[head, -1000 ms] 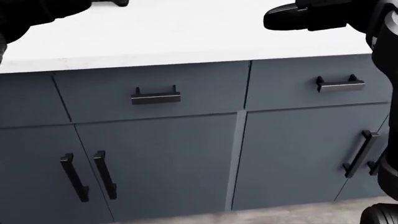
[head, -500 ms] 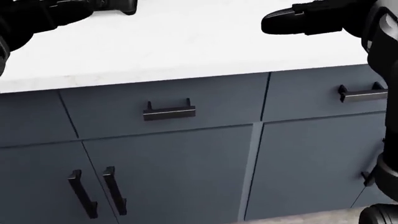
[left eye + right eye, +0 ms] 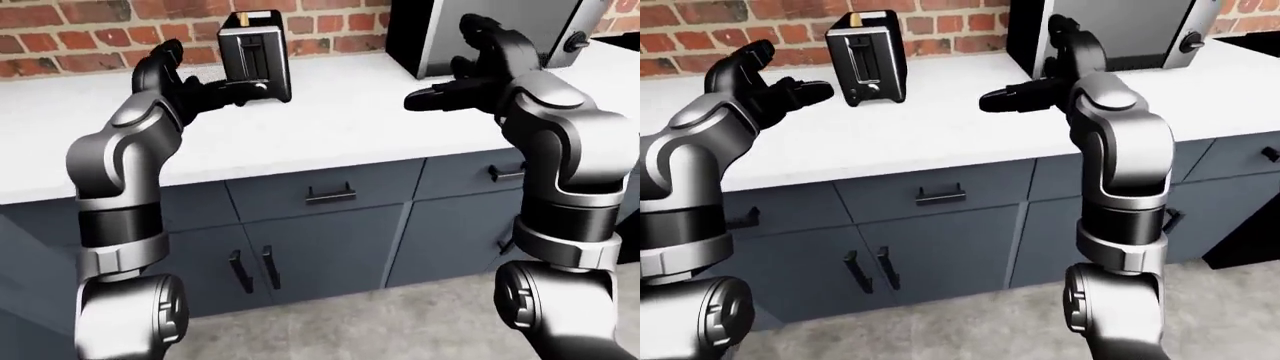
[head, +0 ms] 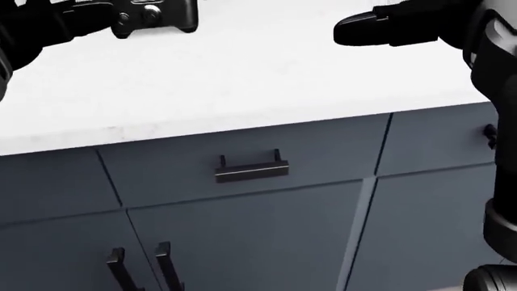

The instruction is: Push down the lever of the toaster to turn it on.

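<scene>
Left-eye view: both arms are raised over the white countertop (image 3: 330, 127). The left hand (image 3: 170, 75) hovers with fingers (image 3: 232, 93) spread, reaching just beside the black toaster (image 3: 255, 54), which stands upright near the brick wall (image 3: 70, 34); contact cannot be told. The right hand (image 3: 480, 71) hangs well apart, fingers loosely spread and empty, near a steel oven (image 3: 480, 30).

Head view: only the toaster's lower part shows at the top left, and a drawer handle (image 4: 251, 169) sits lower and further right than half a second ago, as the whole picture has shifted: the camera moved.

Right-eye view: the toaster's slider slot faces the camera, the left hand clear to its left.
</scene>
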Controlling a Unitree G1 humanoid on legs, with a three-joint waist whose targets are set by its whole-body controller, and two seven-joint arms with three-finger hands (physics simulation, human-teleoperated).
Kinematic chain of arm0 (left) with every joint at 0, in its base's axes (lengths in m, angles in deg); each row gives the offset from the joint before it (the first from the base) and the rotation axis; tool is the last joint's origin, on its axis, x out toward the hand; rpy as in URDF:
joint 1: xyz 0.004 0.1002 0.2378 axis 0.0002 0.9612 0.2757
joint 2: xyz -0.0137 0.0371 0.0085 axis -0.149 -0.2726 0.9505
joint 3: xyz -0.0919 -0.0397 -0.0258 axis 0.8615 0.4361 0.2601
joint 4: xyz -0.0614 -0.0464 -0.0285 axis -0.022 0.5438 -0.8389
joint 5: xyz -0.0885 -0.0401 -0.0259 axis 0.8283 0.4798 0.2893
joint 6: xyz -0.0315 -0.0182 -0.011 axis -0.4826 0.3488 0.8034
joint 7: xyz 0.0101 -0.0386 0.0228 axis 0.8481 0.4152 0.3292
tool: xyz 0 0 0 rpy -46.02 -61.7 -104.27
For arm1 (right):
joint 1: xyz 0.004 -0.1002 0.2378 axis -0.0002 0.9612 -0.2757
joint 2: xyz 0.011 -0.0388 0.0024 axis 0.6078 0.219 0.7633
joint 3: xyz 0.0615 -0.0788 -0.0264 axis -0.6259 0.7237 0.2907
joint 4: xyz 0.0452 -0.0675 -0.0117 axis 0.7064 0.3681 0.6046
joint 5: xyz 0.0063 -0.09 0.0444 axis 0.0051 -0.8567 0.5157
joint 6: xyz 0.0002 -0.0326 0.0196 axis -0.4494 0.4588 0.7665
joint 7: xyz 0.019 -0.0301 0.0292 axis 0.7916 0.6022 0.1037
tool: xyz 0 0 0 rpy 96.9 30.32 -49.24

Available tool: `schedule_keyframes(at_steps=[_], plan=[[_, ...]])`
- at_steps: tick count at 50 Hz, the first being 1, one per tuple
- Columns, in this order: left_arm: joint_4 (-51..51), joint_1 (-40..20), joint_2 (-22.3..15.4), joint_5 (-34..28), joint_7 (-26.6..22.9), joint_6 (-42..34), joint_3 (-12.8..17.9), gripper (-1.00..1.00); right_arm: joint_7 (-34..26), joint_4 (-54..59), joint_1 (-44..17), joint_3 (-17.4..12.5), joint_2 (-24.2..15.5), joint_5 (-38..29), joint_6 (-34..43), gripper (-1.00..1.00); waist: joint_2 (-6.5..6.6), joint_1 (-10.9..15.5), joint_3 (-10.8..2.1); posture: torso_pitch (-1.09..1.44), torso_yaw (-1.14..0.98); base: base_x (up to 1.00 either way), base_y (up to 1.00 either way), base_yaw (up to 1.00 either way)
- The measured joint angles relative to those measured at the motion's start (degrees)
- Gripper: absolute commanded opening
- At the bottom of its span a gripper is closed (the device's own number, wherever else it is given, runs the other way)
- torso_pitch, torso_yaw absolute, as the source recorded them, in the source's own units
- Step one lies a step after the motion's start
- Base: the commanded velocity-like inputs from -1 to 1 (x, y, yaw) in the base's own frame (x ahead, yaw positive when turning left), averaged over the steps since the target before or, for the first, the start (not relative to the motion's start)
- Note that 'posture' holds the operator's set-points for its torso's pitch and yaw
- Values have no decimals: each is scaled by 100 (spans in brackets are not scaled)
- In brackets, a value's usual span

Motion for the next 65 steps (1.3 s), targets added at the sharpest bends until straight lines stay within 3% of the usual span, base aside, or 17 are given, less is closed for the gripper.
schedule_keyframes(at_steps=[8, 10, 13, 15, 21, 24, 28, 37, 41, 44, 47, 50, 55, 59, 62, 65], plan=[[-180, -54, 43, 45, -2, 7, -56, 100, 46, -103, -142, -91, -83, -18, -43, 100, -577, 40, -26, 0, 0, 13, 31, 0], [-197, -17, 101, 55, -9, 15, -88, 100, 62, -86, -110, -113, -100, -28, -62, 100, -487, -29, 5, 0, 0, 14, 31, 0], [-80, 40, 150, 87, -55, -29, -189, 100, 86, 63, -13, -138, -97, -64, -6, 100, -552, -56, -36, 0, 0, 13, 31, 0], [-86, 39, 133, 91, -58, -72, -169, 100, 102, 47, 10, -135, -72, -71, -1, 100, -506, -50, -59, 0, 0, 13, 30, 0], [-259, -54, 36, 61, -46, 46, -53, 100, 89, -34, -104, -68, -80, -96, -76, 100, 66, -37, -1, 0, 0, 6, 10, 0], [-186, 54, 21, 19, -19, 107, 18, 100, 55, 10, -24, 54, 4, -97, -90, 100, -126, 48, 163, 0, 0, 0, 0, 0], [-55, 145, 73, -19, -1, 13, -48, 100, 17, 149, 17, 62, 4, -134, -98, 100, -474, 48, 192, 0, 0, 0, 0, 0], [-162, 104, 129, 55, -138, 16, -176, 100, 112, 24, 114, -120, -5, -331, -110, 100, -225, 84, -11, 0, 0, 0, 0, 56], [-213, 51, -1, -81, -45, 168, 80, 100, 26, -19, 54, 46, 63, -215, -208, 100, -245, 138, -45, 0, 0, 0, 0, 6], [-108, 68, 100, -72, -50, 150, -61, 100, 28, 4, 21, -8, -12, -247, -152, 100, -305, 165, -37, 0, 0, -14, 0, 90], [-60, 168, 81, -50, -75, 68, -61, 100, 39, -8, 12, 16, 50, -261, -194, 100, -229, 185, -8, 0, 0, -4, 0, 6], [-107, 97, 84, -82, -55, 73, -41, 100, 38, 46, 60, 6, 25, -256, -194, 100, -435, 146, 101, 0, 0, 0, 0, 0], [-88, 132, 167, -68, -162, 129, -177, 100, 113, 69, 106, -112, -8, -329, -146, 100, -244, 24, 82, 0, 0, 5, 0, 0], [-38, 195, 211, -63, -195, 71, -208, 100, 118, 50, 189, -109, 0, -322, -109, 100, -120, -57, 174, 0, 0, 46, 0, 0], [-81, 135, 181, -74, -198, 96, -171, 100, 113, 9, 118, -102, -4, -314, -139, 100, -89, -76, 136, 0, 0, 52, 0, 0], [-164, 68, 143, -94, -184, 169, -112, 100, 102, -68, 3, -80, -16, -303, -213, 100, 79, -92, 91, 0, 0, 52, 0, 0]])
